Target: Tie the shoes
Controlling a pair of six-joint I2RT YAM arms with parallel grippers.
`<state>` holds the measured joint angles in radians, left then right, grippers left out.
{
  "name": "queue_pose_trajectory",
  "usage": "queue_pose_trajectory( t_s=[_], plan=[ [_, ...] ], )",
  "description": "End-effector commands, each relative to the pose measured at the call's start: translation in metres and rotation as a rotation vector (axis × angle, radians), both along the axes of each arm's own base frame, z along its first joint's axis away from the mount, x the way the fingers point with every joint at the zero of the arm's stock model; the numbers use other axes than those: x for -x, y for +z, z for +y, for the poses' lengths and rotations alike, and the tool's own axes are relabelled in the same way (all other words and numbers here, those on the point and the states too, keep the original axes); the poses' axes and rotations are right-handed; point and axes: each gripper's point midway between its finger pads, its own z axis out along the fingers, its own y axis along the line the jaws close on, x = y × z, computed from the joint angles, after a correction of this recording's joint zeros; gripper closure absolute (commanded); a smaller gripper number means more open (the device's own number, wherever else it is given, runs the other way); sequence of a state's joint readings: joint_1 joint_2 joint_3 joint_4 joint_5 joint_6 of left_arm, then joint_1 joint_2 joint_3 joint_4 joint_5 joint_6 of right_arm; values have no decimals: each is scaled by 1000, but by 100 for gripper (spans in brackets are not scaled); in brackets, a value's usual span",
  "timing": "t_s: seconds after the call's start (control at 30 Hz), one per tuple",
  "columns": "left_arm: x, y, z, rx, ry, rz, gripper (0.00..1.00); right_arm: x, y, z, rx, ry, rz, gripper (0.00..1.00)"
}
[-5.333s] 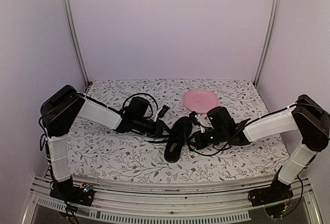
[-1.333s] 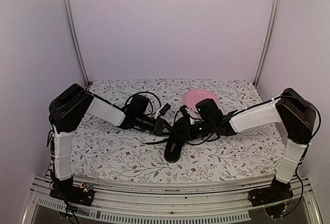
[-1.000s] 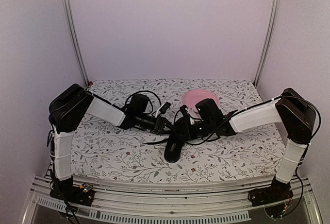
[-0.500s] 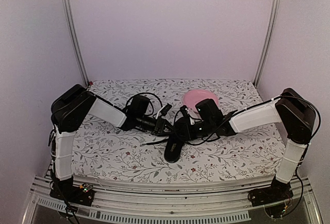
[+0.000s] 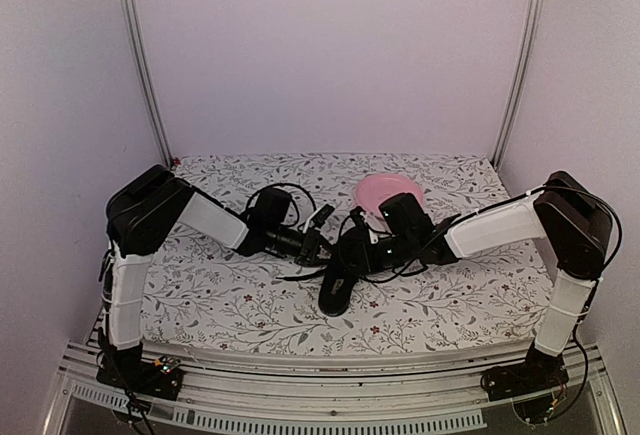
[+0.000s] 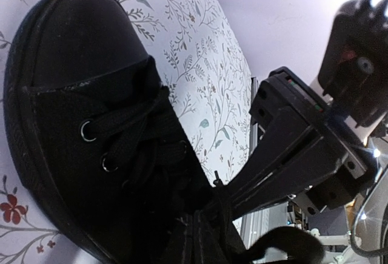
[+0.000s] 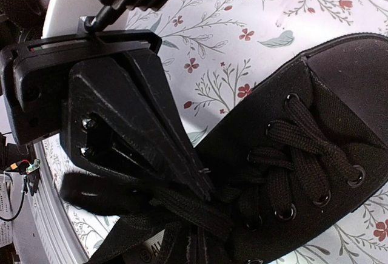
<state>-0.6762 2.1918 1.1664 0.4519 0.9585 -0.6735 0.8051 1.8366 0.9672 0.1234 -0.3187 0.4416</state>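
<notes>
My left fingers (image 7: pixel 200 182) and my right fingers (image 6: pixel 221 185) are both closed, pinching the thin black laces (image 7: pixel 315 148) of the all-black low-cut canvas shoe (image 5: pixel 338 285), which lies mid-way across the floral-patterned desk (image 5: pixel 220 305), near the round pink plate (image 5: pixel 378 190).

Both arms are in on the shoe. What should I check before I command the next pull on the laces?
1. Shoe sole-down on the table: ok.
2. Left gripper fingertips closed at the laces: ok.
3. Right gripper fingertips closed at the laces: ok.
4. Lace truly pinched by either gripper: cannot tell, black on black.
5. Grippers apart from each other: cannot tell, tips very close.
6. Knot formed: not ok, only a loose strand shows.
</notes>
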Motion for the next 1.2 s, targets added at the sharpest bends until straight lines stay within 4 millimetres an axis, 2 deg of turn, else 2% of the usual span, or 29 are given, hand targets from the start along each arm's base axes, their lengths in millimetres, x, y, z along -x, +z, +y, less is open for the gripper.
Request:
queue_pose_trajectory(
  t_s=[0.0, 0.17, 0.33, 0.43, 0.57, 0.83, 0.97, 1.17],
  plan=[
    [13, 16, -13, 62, -67, -24, 100, -5, 1, 2, -5, -13, -40, 98],
    [5, 21, -8, 64, -18, -34, 100, -7, 12, -4, 0, -34, -80, 96],
    [1, 25, -1, 75, 10, -34, 100, -3, 23, -18, 10, -51, -116, 85],
    [0, 27, 0, 78, 15, -42, 100, -3, 32, -24, 4, -58, -139, 82],
    [1, 28, 0, 81, 15, -44, 100, -6, 43, -29, -5, -70, -159, 69],
    [1, 29, 1, 83, 20, -41, 100, 0, 74, -5, -88, 59, -252, 51],
    [1, 28, 1, 81, 22, -39, 100, 7, 90, 12, -145, 130, -300, 46],
    [1, 27, 1, 78, 25, -38, 100, 5, 85, 25, -142, 149, -308, 42]
  ],
)
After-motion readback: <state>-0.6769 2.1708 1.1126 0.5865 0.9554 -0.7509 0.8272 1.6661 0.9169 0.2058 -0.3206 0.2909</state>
